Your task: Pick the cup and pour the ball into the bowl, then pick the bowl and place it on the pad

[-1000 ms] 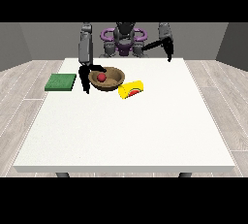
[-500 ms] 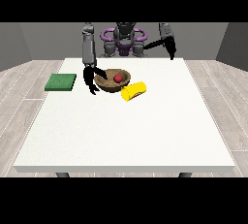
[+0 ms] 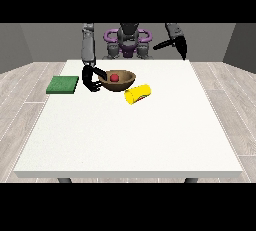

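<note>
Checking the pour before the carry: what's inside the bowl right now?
A red ball sits inside the brown bowl. The near wall hides the bowl's bottom, so anything lying under the ball cannot be seen.

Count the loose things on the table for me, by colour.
Green: 1, the pad
Brown: 1, the bowl
Red: 1, the ball in the bowl
Yellow: 1, the cup on its side
Total: 4

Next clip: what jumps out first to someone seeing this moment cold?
A brown bowl holding a red ball at the table's far middle, with the robot hand at the view's left against its rim. A yellow cup lies on its side beside it; a green pad waits further left.
</note>
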{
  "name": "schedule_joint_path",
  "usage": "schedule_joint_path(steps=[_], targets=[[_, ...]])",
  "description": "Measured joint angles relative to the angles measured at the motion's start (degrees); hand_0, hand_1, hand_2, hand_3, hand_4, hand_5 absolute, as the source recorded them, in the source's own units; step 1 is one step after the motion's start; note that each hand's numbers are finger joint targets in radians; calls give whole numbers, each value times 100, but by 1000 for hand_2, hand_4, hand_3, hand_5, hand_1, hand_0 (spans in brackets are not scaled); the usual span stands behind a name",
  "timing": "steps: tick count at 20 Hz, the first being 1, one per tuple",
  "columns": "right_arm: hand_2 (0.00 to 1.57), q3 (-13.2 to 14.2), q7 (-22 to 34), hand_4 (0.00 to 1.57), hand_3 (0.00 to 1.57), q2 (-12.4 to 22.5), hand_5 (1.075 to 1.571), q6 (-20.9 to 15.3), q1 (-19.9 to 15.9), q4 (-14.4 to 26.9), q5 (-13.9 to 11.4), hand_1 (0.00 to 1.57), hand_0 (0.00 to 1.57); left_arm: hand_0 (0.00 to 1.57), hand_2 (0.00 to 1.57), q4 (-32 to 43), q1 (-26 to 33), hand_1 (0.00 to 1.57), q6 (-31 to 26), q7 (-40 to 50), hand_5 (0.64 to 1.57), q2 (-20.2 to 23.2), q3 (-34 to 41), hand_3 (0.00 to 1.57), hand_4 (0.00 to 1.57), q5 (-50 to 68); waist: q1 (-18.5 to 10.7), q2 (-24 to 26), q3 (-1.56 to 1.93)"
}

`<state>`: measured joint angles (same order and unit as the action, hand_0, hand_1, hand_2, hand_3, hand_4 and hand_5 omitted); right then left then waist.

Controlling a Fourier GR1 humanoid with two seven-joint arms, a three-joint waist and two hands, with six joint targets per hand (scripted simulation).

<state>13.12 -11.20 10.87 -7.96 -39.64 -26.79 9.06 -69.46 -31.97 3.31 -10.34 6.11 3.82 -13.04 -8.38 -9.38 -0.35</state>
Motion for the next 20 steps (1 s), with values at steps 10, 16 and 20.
schedule_joint_path(steps=[10,16,20], targets=[[1571,-79,1432,1062,1571,394,1565,265,-357,-381,94,1571,1571,0,0,477,348,0,36,-282,1570,202,354,0,0,157,498,454,31],[1571,54,1553,1058,1571,912,1559,856,-74,-567,261,1571,1571,0,0,587,483,0,241,-462,1566,194,426,0,0,121,767,422,34],[1571,196,1538,1078,1571,1286,1559,1401,152,-669,440,1571,1571,0,0,716,590,0,387,-802,1566,176,492,0,0,114,951,284,36]])
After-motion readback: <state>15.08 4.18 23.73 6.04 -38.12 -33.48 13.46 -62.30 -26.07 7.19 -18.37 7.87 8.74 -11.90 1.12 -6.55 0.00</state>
